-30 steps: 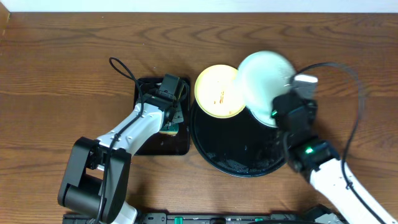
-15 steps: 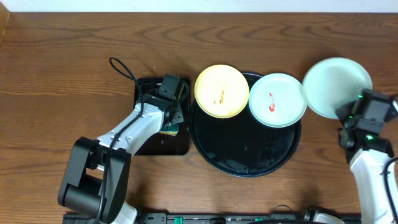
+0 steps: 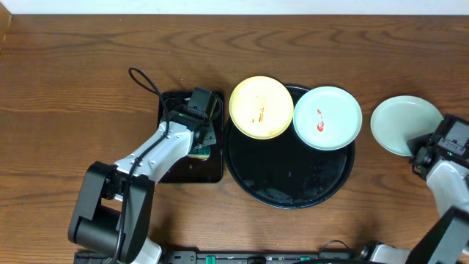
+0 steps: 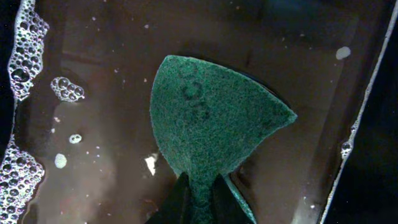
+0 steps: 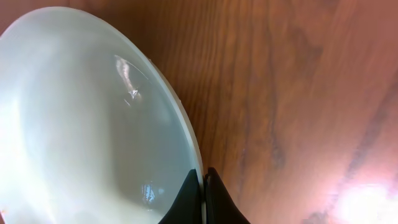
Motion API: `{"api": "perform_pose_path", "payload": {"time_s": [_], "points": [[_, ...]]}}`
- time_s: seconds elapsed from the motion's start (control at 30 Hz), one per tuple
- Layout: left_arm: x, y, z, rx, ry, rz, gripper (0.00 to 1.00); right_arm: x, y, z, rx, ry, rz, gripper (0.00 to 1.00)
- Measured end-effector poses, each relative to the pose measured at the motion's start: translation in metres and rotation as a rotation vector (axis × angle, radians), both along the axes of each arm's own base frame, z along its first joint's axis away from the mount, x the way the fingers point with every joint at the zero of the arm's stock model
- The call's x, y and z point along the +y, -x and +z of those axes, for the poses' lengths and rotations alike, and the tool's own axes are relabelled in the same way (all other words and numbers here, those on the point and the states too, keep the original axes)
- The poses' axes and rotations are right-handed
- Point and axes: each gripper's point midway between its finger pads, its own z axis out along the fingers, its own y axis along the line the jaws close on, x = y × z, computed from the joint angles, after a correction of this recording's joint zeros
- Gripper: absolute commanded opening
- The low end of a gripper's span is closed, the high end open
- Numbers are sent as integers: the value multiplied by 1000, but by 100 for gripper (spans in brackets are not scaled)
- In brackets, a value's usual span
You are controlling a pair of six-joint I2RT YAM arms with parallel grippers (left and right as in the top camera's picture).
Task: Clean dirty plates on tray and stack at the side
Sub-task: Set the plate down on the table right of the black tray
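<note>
Black tray (image 3: pixel 289 183) — green sponge (image 4: pixel 211 124) — mint plate (image 3: pixel 405 125)

**Clean plate carried off the tray to the right**

A second ago the right tool (image 5: pixel 203 193) held a pale mint plate (image 3: pixel 405 125) above the far right part of the tray (image 3: pixel 286 196), hiding what lay beneath. Half a second ago the plate had swung out past the tray's rim, high on the right. Now it is lower and further right, over bare worktop (image 3: pixel 381 183) and clear of the tray, its rim pinched in the tool. The right arm has swung to the frame's right edge with it. Uncovered by the move: a smeared mint plate (image 3: pixel 327 118) with a red mark at its centre.
</note>
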Motion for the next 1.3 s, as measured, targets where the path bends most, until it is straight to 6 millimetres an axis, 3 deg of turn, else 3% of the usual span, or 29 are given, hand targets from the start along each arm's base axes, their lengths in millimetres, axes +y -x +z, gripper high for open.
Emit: {"api": "perform_pose_path", "payload": {"time_s": [0.07,0.1,0.17,0.2,0.23,0.47,0.5,0.53,0.7,0.83,0.93,1.17,1.3], "points": [[0,0,0,0,0,0,7,2,-5,-8,0,-20,22,1],[0,0,0,0,0,0,8,4,-7,-11,-4,-31,35,15],[0,0,0,0,0,0,7,8,-12,-13,-16,-49,54,61],[0,0,0,0,0,0,8,9,-15,-12,-29,-54,73,76],[0,0,0,0,0,0,7,10,-18,-10,-42,-56,86,80],[0,0,0,0,0,0,7,26,-41,-1,-131,-88,233,86],[0,0,0,0,0,0,7,29,-46,2,-154,-88,269,89],[0,0,0,0,0,0,7,32,-50,6,-174,-92,302,99],[0,0,0,0,0,0,7,64,-61,12,-227,-162,468,99],[0,0,0,0,0,0,7,85,-62,14,-252,-226,567,72],[0,0,0,-1,0,0,7,96,-64,16,-263,-233,632,64],[0,0,0,0,0,0,7,142,-68,13,-221,-182,874,65],[0,0,0,1,0,0,7,152,-68,7,-154,-106,928,66]]}}
